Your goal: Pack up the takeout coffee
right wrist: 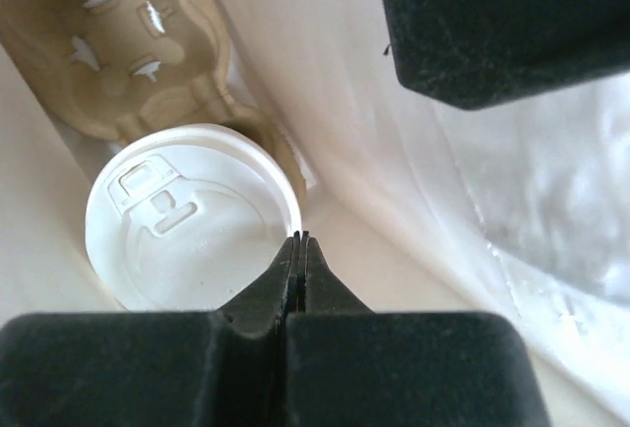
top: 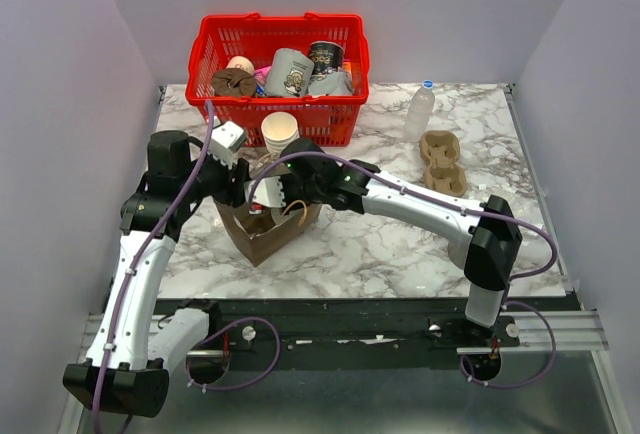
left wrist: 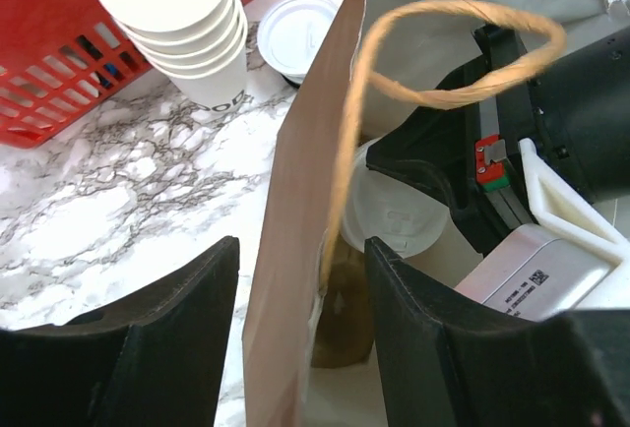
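A brown paper bag (top: pixel 262 239) stands open on a marbled tabletop (top: pixel 400 244), in front of a red basket (top: pixel 330 119). The takeout coffee (right wrist: pixel 192 220), a white-lidded cup, sits at the bottom of the bag against a cardboard carrier (right wrist: pixel 128 43). Whether it is seated in a socket cannot be told. The right hand (right wrist: pixel 300 250) is down inside the bag, fingers pressed together on nothing, tips just beside the lid's rim. The left hand (left wrist: pixel 300 250) is spread and straddles one bag wall, one finger outside and one inside. The likely risk is in pulling out. The right hand could clip the lid and tip the cup. It could also snag the twine handle (left wrist: pixel 453 53) looped above it and drag the bag over, since nothing clamps the wall.
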`<state>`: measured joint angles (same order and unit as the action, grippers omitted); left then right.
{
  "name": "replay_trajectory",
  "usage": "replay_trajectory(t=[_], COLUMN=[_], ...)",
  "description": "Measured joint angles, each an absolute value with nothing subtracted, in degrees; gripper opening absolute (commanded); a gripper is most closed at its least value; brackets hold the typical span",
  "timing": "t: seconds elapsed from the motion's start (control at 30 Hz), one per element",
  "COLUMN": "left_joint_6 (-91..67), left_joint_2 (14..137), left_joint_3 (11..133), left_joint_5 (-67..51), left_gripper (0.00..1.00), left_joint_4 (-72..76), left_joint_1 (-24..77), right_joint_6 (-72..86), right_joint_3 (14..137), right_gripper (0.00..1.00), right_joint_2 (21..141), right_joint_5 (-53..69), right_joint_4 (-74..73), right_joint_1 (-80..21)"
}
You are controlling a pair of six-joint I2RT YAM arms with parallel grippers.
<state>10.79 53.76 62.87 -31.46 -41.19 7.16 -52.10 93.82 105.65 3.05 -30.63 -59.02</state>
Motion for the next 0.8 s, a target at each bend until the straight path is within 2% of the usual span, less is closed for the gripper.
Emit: replay_trajectory(t=[0.27,0.37,0.47,0.57,0.6,0.7,0.8], left_joint_6=[8.7,8.4,8.2,7.5,7.2,6.4,7.2], left_joint_2=[51.4,50.9,50.8,50.8,50.8,50.7,49.4], left_joint_3=[63.0,63.6,65.4,68.4,69.3,73.9,75.6], left_joint_5=[-30.6,-30.7,-30.3,-29.0,-28.8,-26.6,-26.3], left_gripper=[0.69,0.70,0.76,0.80,0.82,0.86,0.86], left_joint_4=[-39.9,-39.2,-38.4,-35.8,-35.0,-30.9,-31.0], left_joint_1=[7.1,7.3,7.3,7.2,7.2,7.4,7.8], right_joint_6=[-53.3,-53.3,-51.6,-48.8,-48.0,-44.9,-38.6], right_joint_3=[93.6,93.7,95.8,100.7,102.8,109.0,111.4], right_gripper=[0.05,0.09,0.15,0.37,0.48,0.64,0.69], right_joint_2=[103.9,103.1,102.9,102.9,102.9,102.6,99.4], right_joint_5=[1.1,0.7,0.8,0.9,1.1,1.5,-0.1], right_joint_4=[-30.1,-30.2,-31.4,-34.4,-35.3,-37.0,-34.9], right_joint_1=[-59.3,-59.4,-59.5,-59.6,-59.7,-60.5,-59.9])
